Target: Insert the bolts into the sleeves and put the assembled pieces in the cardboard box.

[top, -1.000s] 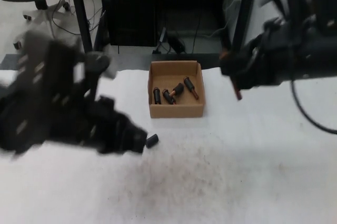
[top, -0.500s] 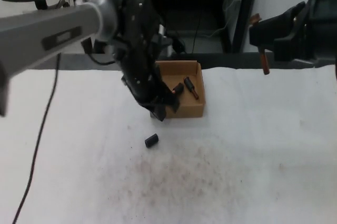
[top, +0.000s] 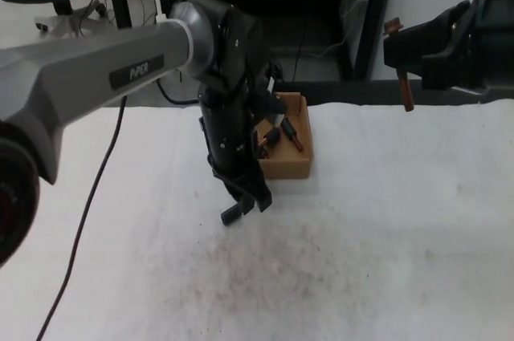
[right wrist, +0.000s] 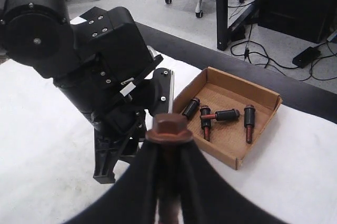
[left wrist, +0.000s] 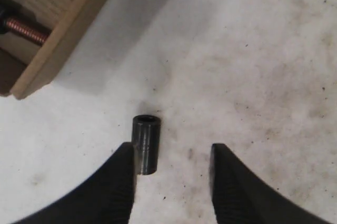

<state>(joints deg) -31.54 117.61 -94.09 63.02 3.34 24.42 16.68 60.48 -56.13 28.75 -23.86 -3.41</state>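
- Covering the bench, a white sheet (top: pixel 385 261) carries grey-brown smudges in its middle, nearer the camera than the box.
- The left arm (top: pixel 96 68) slants in from the left of the high view and bends down steeply in front of the box's left part.
- The left gripper (left wrist: pixel 172 153) points down at the sheet with its two ribbed fingers set wide and nothing clamped between them.
- The right gripper (right wrist: pixel 168 155) hangs high over the right side of the bench, well apart from the box, its fingers pinched on a bolt's shank.
- The cardboard box (top: pixel 285 168) sits open-topped at the far middle of the sheet.
- Four assembled pieces (right wrist: pixel 224 114), black sleeves with coppery bolts through them, lie loose on the box floor.
- One bare black sleeve (left wrist: pixel 146 144) lies on its side on the sheet, just in front of the box. It is inside the left gripper's gap, close against one finger, its open end facing away from the wrist.
- The coppery bolt (right wrist: pixel 169 129) stands upright in the right gripper, with its hex head above the fingertips.
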